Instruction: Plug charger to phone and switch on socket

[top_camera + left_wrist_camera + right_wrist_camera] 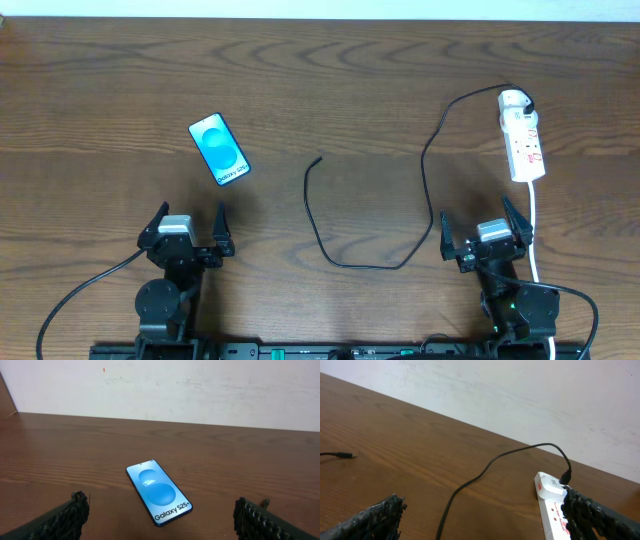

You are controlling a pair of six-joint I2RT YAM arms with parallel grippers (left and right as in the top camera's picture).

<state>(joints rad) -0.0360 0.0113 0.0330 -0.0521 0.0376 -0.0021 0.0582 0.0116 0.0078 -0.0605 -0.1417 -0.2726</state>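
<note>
Overhead: charger (423, 165) plugged into socket (523, 140) end; phone (219, 149) well apart.

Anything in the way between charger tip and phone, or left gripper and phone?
Nothing visible. Only bare table lies between the charger tip and the phone, and between the open left gripper and the phone.

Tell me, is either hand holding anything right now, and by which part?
Nothing is held: the left hand and the right hand are both open and empty.
</note>
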